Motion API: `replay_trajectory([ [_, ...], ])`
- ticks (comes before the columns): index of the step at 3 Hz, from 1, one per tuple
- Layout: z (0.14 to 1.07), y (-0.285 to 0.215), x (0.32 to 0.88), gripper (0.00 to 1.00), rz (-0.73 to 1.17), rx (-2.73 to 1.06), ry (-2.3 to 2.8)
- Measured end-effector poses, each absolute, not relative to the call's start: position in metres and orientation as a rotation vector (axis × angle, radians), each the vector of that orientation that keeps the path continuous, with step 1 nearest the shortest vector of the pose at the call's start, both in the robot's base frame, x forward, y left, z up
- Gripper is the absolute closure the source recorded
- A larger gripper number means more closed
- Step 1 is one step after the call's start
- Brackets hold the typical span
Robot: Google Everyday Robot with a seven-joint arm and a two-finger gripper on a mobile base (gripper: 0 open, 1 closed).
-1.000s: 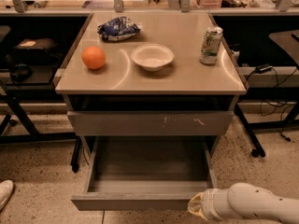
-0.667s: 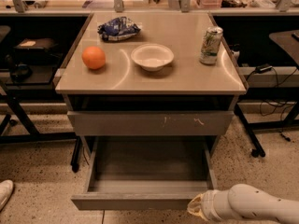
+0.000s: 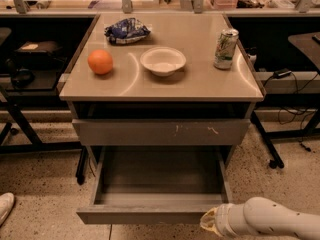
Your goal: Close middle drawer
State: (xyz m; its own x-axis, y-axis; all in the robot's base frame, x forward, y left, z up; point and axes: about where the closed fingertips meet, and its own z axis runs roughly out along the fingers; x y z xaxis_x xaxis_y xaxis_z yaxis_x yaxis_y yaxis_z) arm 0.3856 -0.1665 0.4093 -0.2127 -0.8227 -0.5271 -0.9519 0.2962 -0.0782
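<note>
Below the scratched drawer front (image 3: 160, 132), the middle drawer (image 3: 150, 215) stands pulled well out of the cabinet. Its inside is bare and its plain front is the part nearest the camera. The gripper (image 3: 210, 223) sits at the right end of that front, level with it and touching or just short of touching; which of the two cannot be told. Whether the gripper is open or closed cannot be told either, and nothing shows in its hold. Its pale arm (image 3: 280, 221) runs off to the right of the drawer.

Almost nothing has changed over the last second. The drawer front lies where it lay in both earlier views, still as far out from the cabinet. The gripper has held its place at the drawer's right corner, with at most a slight settling toward the front. That suggests the push has not yet begun to move the drawer, so the task is still at its start. Pushing at one corner may skew the drawer on its runners.

Above the drawer, the cabinet top (image 3: 200, 84) carries an orange (image 3: 100, 62), a white bowl (image 3: 163, 61), a crumpled blue bag (image 3: 126, 30) and a can (image 3: 225, 49), all placed as before.
</note>
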Motion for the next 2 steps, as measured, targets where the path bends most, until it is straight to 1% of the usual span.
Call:
replay_trajectory([
  [2, 0.402, -0.169, 0.403, 0.13, 0.382, -1.564, 2.067],
])
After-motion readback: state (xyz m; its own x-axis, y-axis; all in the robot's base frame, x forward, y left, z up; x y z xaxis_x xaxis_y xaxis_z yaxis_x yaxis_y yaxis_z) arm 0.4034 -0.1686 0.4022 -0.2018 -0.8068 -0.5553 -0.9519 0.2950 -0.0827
